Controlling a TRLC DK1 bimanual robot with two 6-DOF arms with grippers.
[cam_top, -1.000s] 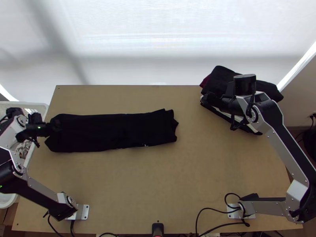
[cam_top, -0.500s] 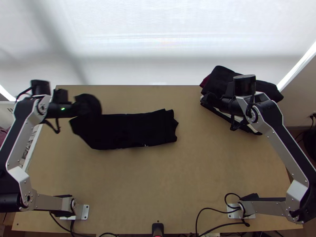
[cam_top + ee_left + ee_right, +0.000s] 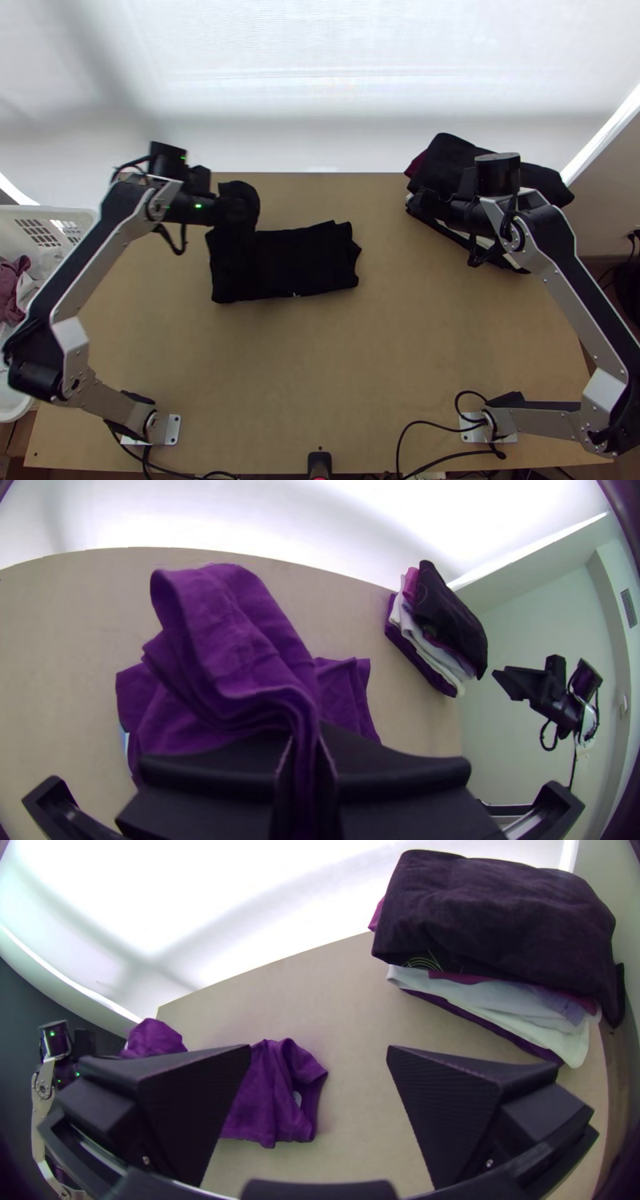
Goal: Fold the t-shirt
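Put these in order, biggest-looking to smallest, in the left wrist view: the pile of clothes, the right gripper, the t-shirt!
1. The t-shirt, partly because it's nearer the camera
2. The pile of clothes
3. The right gripper

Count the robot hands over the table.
2: the left hand, shut on the t-shirt, left of middle; the right hand, open, near the clothes stack at far right.

On the table (image 3: 384, 360), clothes (image 3: 444, 156) lie right of the t-shirt (image 3: 308, 262).
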